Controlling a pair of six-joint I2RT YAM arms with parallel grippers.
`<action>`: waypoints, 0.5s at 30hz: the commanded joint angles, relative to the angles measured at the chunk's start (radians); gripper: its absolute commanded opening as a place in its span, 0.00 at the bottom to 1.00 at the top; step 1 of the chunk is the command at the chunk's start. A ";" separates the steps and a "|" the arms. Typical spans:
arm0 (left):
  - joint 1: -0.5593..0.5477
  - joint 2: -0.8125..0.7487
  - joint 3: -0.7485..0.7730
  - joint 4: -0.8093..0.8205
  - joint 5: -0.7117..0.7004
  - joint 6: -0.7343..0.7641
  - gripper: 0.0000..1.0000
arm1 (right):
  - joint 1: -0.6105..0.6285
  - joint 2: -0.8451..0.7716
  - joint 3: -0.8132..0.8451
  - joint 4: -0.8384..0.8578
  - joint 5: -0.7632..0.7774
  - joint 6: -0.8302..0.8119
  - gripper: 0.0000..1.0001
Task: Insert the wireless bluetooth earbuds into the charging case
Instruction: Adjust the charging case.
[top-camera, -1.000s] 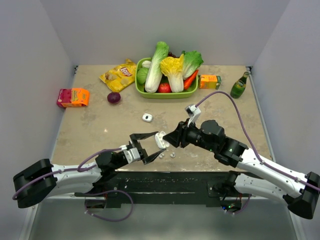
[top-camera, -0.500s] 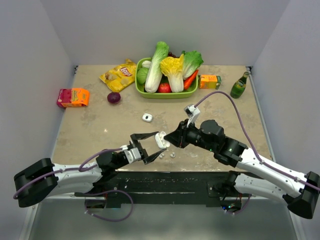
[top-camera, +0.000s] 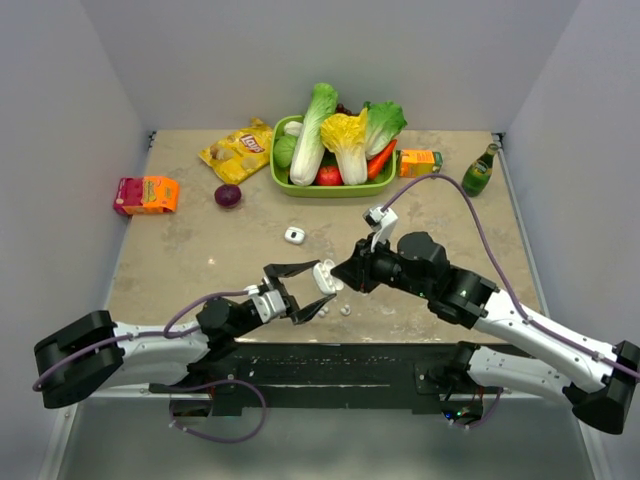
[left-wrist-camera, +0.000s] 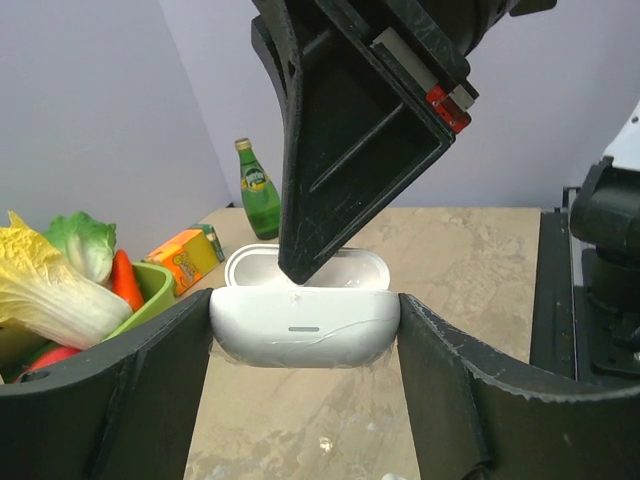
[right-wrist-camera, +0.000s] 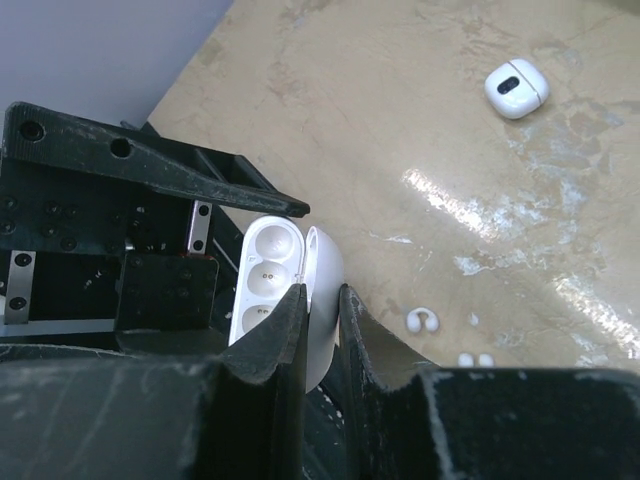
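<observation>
From above, the open case (top-camera: 324, 277) sits by the surface's near edge, clamped in the left pincer (top-camera: 319, 284). The right pincer (top-camera: 343, 276) nips its lid, and the earbuds (top-camera: 322, 310) lie loose just nearer the edge. Left wrist: the case's (left-wrist-camera: 305, 325) long axis spans the fingers, lid raised behind. Right wrist: the narrow jaws pinch the lid (right-wrist-camera: 325, 262), wells showing.

Lay's logo on yellow chip bag (top-camera: 238, 152), other labels too small to read
</observation>
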 joint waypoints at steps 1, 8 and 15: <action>-0.001 0.001 0.057 0.156 -0.089 -0.074 0.50 | -0.003 -0.038 0.116 -0.032 0.040 -0.135 0.00; -0.001 0.039 0.089 0.119 -0.138 -0.087 0.79 | -0.003 -0.027 0.176 -0.077 0.010 -0.192 0.00; -0.001 0.047 0.095 0.111 -0.160 -0.098 1.00 | -0.002 -0.023 0.200 -0.097 0.011 -0.203 0.00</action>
